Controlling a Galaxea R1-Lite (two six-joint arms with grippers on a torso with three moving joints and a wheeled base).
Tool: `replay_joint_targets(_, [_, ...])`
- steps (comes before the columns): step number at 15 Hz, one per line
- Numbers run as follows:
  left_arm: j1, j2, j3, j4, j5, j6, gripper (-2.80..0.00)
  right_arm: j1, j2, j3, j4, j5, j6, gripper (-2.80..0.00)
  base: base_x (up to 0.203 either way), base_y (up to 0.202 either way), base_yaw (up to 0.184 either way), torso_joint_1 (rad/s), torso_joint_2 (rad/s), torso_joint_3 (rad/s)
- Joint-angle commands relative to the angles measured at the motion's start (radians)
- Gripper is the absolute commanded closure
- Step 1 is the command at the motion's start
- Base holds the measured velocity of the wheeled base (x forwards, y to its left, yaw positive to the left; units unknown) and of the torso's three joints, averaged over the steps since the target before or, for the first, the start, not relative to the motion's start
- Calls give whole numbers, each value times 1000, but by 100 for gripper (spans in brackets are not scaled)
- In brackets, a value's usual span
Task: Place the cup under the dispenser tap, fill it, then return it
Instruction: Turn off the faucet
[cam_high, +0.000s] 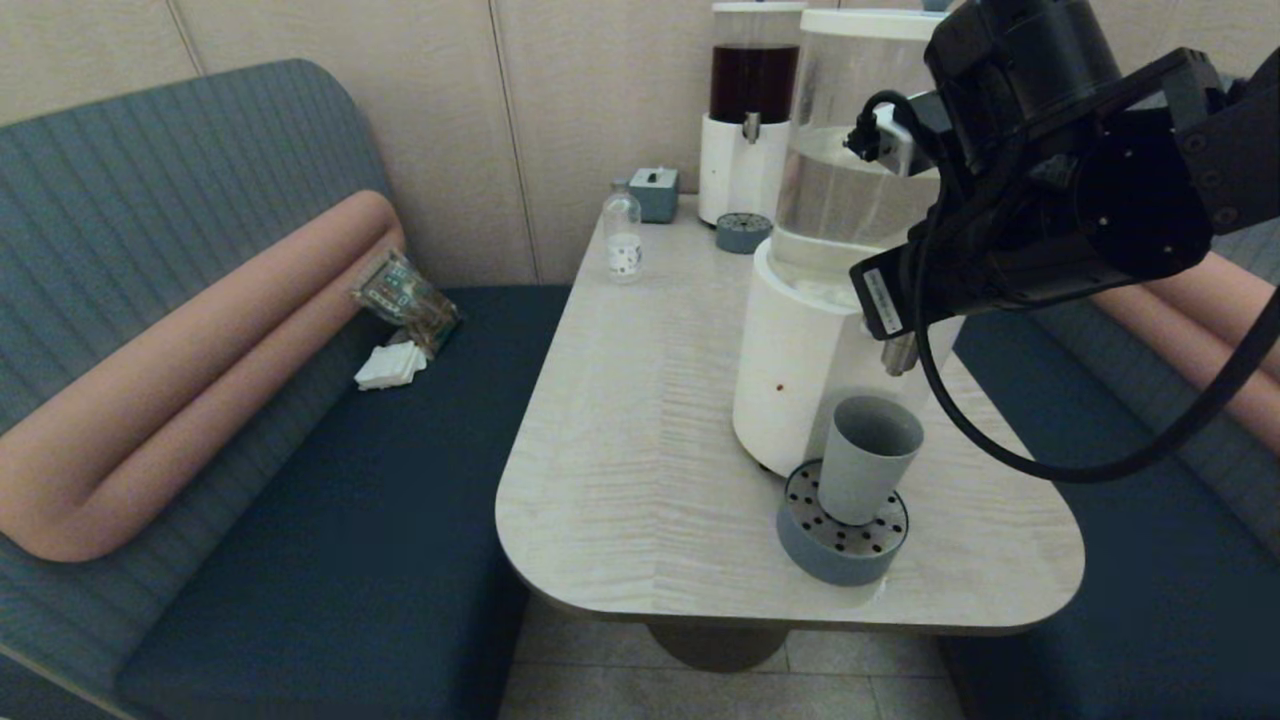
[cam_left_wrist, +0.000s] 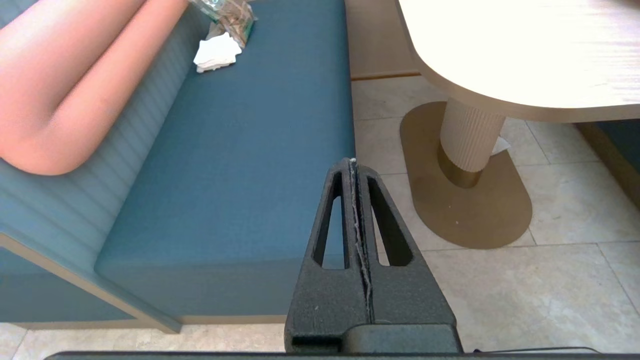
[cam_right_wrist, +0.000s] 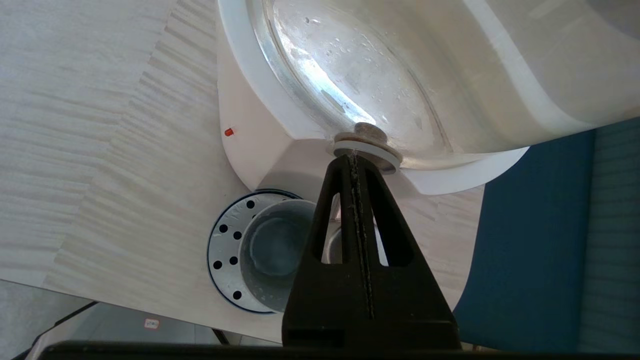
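Observation:
The grey-blue cup stands upright on the round perforated drip tray, in front of the big white-based dispenser. The steel dispenser tap pokes out just above the cup's far rim, partly hidden by my right arm. In the right wrist view my right gripper is shut and holds nothing. Its tips rest against the tap's collar, above the cup. Whether the cup holds liquid I cannot tell. My left gripper hangs shut and idle over the floor beside the bench.
A smaller dark-liquid dispenser with its own drip tray, a small clear bottle and a grey box stand at the table's far end. A packet and napkins lie on the left bench.

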Motion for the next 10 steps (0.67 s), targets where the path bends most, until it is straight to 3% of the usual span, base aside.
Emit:
replay_joint_targets(1, [0, 0, 0, 0, 0, 1, 0, 4, -6, -2, -4, 4, 1, 0, 0, 0, 0, 0, 0, 0])
replay_joint_targets(10, [0, 0, 0, 0, 0, 0, 0, 47, -116, 6, -48, 65, 6, 0, 0, 0, 0, 0, 0, 0])
